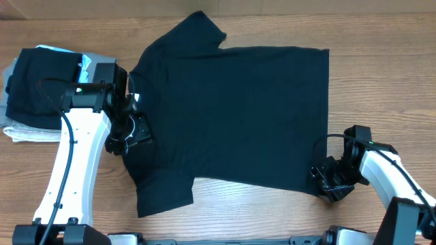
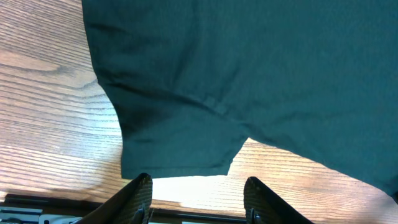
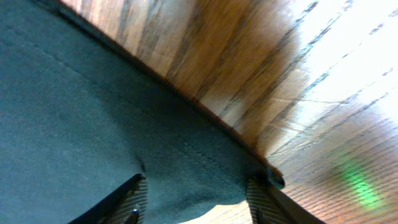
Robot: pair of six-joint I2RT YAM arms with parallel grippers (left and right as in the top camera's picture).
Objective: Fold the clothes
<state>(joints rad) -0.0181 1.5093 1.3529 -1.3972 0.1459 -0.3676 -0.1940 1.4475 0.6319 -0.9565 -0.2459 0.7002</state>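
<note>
Far left, a stack of clothes [image 1: 30, 129]. Left gripper [image 2: 198, 180] — fingers spread, nothing between — sits at the collar edge of the black T-shirt [image 1: 238, 109], laid flat on the table [image 1: 381, 82]. Right gripper [image 3: 194, 183] — fingers spread over its hem corner.

Wooden table [image 1: 381, 82], grey-beige garment [image 1: 27, 133], light blue garment [image 1: 50, 49]

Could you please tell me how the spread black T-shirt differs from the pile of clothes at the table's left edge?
The black T-shirt lies spread flat, sleeves out; the pile is folded compact. The T-shirt covers far more table than the pile. The T-shirt is all black; the pile shows black over grey-beige. Both are fabric.
</note>
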